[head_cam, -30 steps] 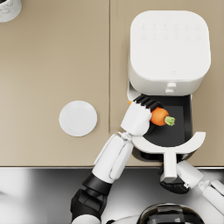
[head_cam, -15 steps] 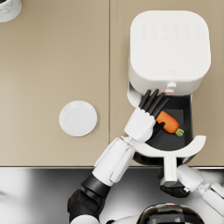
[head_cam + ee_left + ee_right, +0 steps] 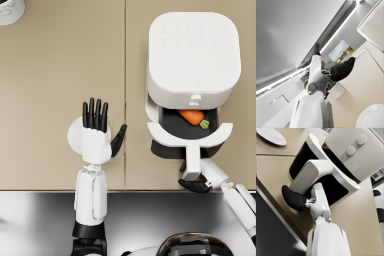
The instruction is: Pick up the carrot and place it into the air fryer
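Note:
The orange carrot point(image 3: 192, 117) with its green top lies in the black drawer point(image 3: 190, 131) of the white air fryer point(image 3: 192, 55), which stands pulled out toward me. My right hand point(image 3: 194, 184) grips the drawer's white handle point(image 3: 191, 164); the right wrist view shows the dark hand point(image 3: 293, 199) wrapped around that handle point(image 3: 307, 175). My left hand point(image 3: 97, 132) hovers flat over the white plate point(image 3: 75, 137) with fingers spread and nothing in it. In the left wrist view that hand point(image 3: 338, 70) also holds nothing.
A white plate point(image 3: 271, 135) lies on the beige counter point(image 3: 50, 75) left of the fryer. A marbled pot point(image 3: 10, 10) sits at the far left corner; in the left wrist view the pot point(image 3: 336, 90) holds a plant. The counter's front edge runs just before my arms.
My left hand has let go of the carrot and drawn back left to over the plate. The drawer is now pushed partway in, with the carrot in it. The right hand stays on the handle.

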